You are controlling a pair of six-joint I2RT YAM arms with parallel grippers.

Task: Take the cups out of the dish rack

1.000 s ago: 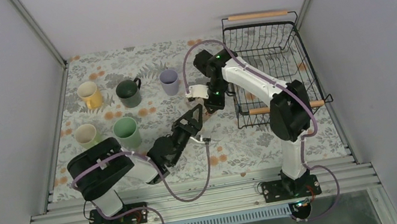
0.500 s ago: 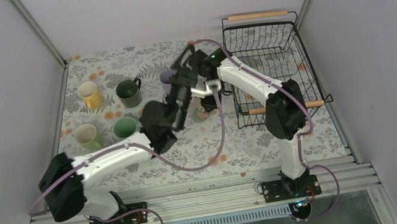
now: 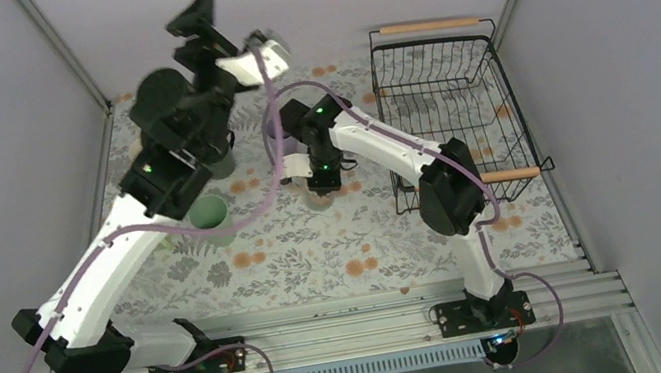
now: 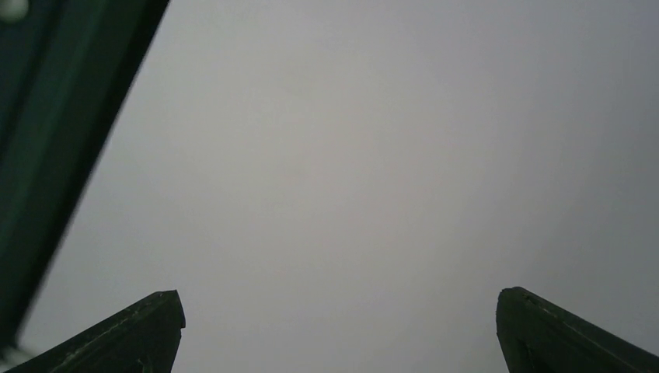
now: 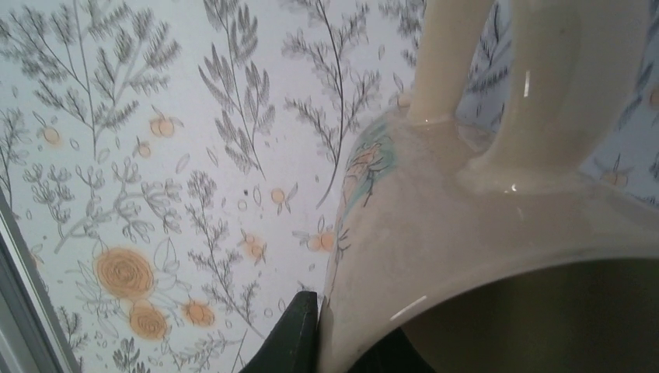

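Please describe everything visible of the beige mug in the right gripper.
The beige mug is patterned and glossy, seemingly ceramic, with a thick loop handle on its side. A teal and orange design is printed on its wall. Its mouth faces the wrist camera, so it seems upright. The right gripper is shut on its rim, one finger outside the wall. It is over the cloth, left of the dish rack; whether it rests there I cannot tell.

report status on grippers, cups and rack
Left gripper open, empty, raised high. Right gripper shut on beige cup at its rim, left of the dish rack. No cups visible in rack. Right arm covering part of it.
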